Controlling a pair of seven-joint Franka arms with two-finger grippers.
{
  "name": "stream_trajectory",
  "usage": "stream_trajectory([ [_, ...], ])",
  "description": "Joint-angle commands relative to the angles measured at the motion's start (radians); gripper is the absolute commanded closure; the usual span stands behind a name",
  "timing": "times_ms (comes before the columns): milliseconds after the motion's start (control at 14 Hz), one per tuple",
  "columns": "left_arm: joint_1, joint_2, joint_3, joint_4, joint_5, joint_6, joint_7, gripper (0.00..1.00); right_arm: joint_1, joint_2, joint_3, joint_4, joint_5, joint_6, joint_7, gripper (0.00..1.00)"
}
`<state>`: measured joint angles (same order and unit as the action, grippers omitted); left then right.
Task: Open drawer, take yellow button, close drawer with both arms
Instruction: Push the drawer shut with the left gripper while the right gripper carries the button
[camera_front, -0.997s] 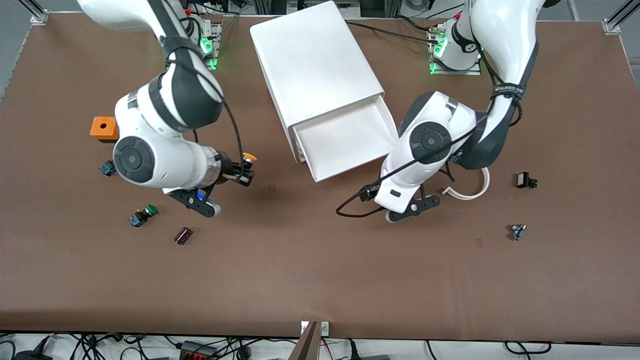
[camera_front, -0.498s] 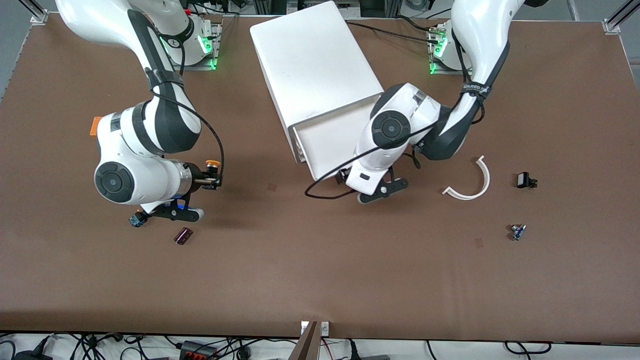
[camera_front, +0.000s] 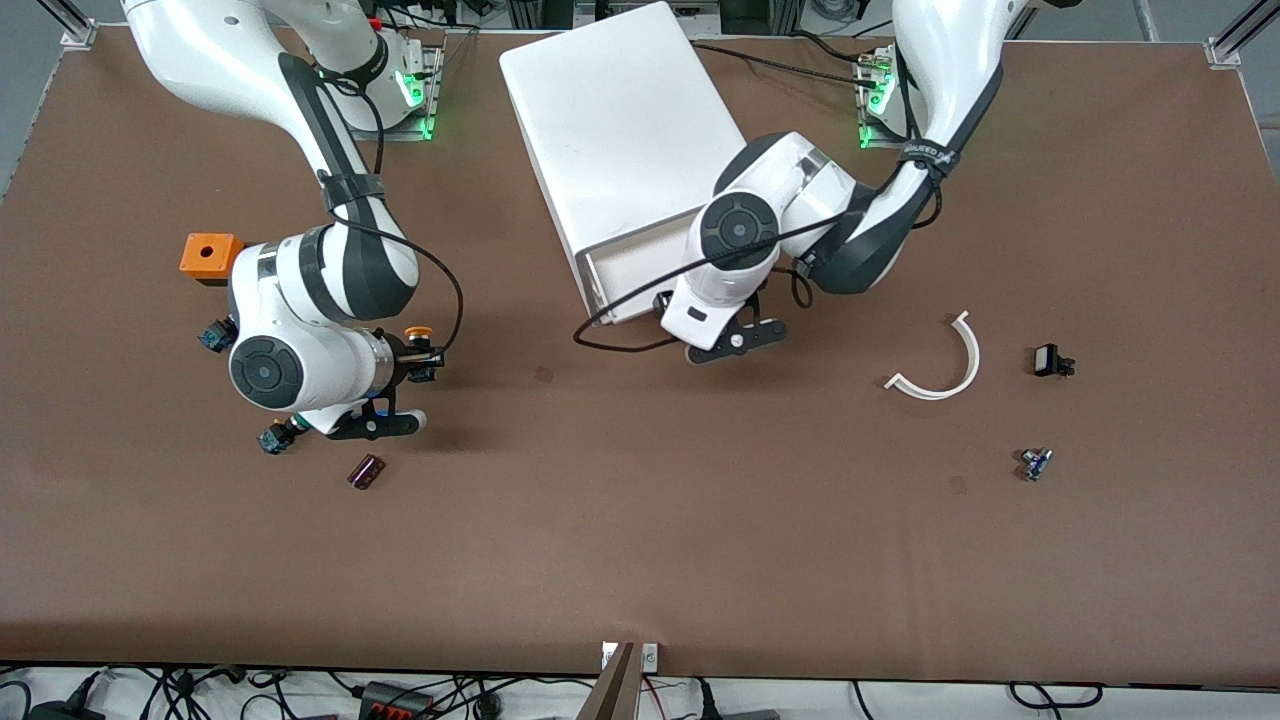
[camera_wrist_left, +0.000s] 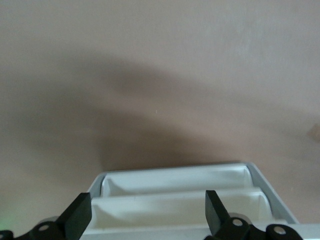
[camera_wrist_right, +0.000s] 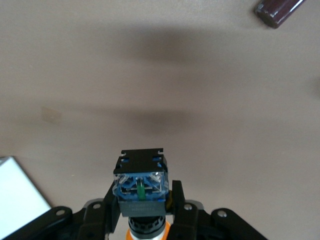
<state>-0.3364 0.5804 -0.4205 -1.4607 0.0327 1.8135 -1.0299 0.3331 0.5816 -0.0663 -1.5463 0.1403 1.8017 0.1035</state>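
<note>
The white cabinet (camera_front: 620, 120) stands mid-table with its top drawer (camera_front: 630, 265) pulled out a short way. My left gripper (camera_wrist_left: 145, 220) hangs over the drawer's front edge, open, with the white drawer fronts (camera_wrist_left: 175, 182) between its fingers (camera_wrist_left: 77, 220). Nothing is gripped there. My right gripper (camera_front: 425, 358) is over bare table toward the right arm's end, shut on the button (camera_front: 419, 334). The button's black-and-blue body (camera_wrist_right: 140, 182) sticks out past the fingers (camera_wrist_right: 177, 200), and its orange cap sits at the palm.
An orange block (camera_front: 205, 255), two blue-bodied buttons (camera_front: 213, 335) (camera_front: 272, 438) and a dark maroon piece (camera_front: 366, 471) lie around the right arm. A white curved strip (camera_front: 945, 365) and two small parts (camera_front: 1050, 360) (camera_front: 1035, 463) lie toward the left arm's end.
My left arm swung in over the drawer front, and the drawer now sticks out less than before. My right arm carried the button away from the cabinet toward its own end of the table.
</note>
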Motion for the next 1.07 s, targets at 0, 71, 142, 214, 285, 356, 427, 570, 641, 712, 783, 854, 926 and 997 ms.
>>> stream_trajectory([
  [0, 0.019, -0.037, -0.030, -0.062, -0.056, -0.013, -0.005, 0.00, 0.001, -0.019, 0.010, -0.078, -0.057, 0.088, -0.034, 0.95],
  [71, 0.020, -0.036, -0.046, -0.064, -0.059, -0.014, -0.005, 0.00, 0.003, -0.016, 0.010, -0.098, -0.057, 0.122, -0.036, 0.95],
  [142, 0.022, -0.036, -0.056, -0.073, -0.075, -0.014, -0.005, 0.00, 0.001, -0.014, 0.010, -0.110, -0.059, 0.148, -0.036, 0.95],
  [214, 0.022, -0.036, -0.057, -0.075, -0.092, -0.014, -0.002, 0.00, 0.001, -0.008, 0.010, -0.113, -0.059, 0.159, -0.044, 0.95],
  [285, 0.022, -0.036, -0.057, -0.075, -0.097, -0.016, -0.002, 0.00, 0.003, -0.005, 0.011, -0.113, -0.059, 0.160, -0.045, 0.95],
  [356, 0.022, -0.036, -0.058, -0.076, -0.097, -0.019, -0.002, 0.00, 0.004, -0.003, 0.011, -0.113, -0.059, 0.160, -0.045, 0.95],
  [427, 0.020, -0.036, -0.058, -0.078, -0.099, -0.034, 0.004, 0.00, 0.004, 0.006, 0.011, -0.113, -0.059, 0.163, -0.050, 0.95],
  [570, 0.020, -0.030, -0.061, -0.078, -0.115, -0.062, 0.010, 0.00, 0.006, 0.021, 0.011, -0.113, -0.064, 0.186, -0.054, 0.95],
  [641, 0.020, -0.030, -0.061, -0.078, -0.120, -0.063, 0.010, 0.00, 0.006, 0.029, 0.011, -0.113, -0.065, 0.199, -0.054, 0.95],
  [712, 0.019, -0.030, -0.061, -0.076, -0.122, -0.063, 0.008, 0.00, 0.006, 0.040, 0.011, -0.113, -0.065, 0.218, -0.054, 0.95],
  [783, 0.019, -0.030, -0.063, -0.076, -0.122, -0.063, 0.008, 0.00, 0.004, 0.049, 0.011, -0.113, -0.065, 0.232, -0.054, 0.95],
  [854, 0.019, -0.030, -0.063, -0.078, -0.122, -0.066, 0.008, 0.00, 0.004, 0.058, 0.011, -0.113, -0.065, 0.246, -0.054, 0.95],
  [926, 0.017, -0.030, -0.063, -0.078, -0.123, -0.066, 0.008, 0.00, 0.001, 0.061, 0.011, -0.113, -0.065, 0.254, -0.054, 0.95],
  [997, 0.017, -0.030, -0.063, -0.078, -0.128, -0.066, 0.008, 0.00, 0.000, 0.067, 0.011, -0.113, -0.065, 0.264, -0.053, 0.95],
])
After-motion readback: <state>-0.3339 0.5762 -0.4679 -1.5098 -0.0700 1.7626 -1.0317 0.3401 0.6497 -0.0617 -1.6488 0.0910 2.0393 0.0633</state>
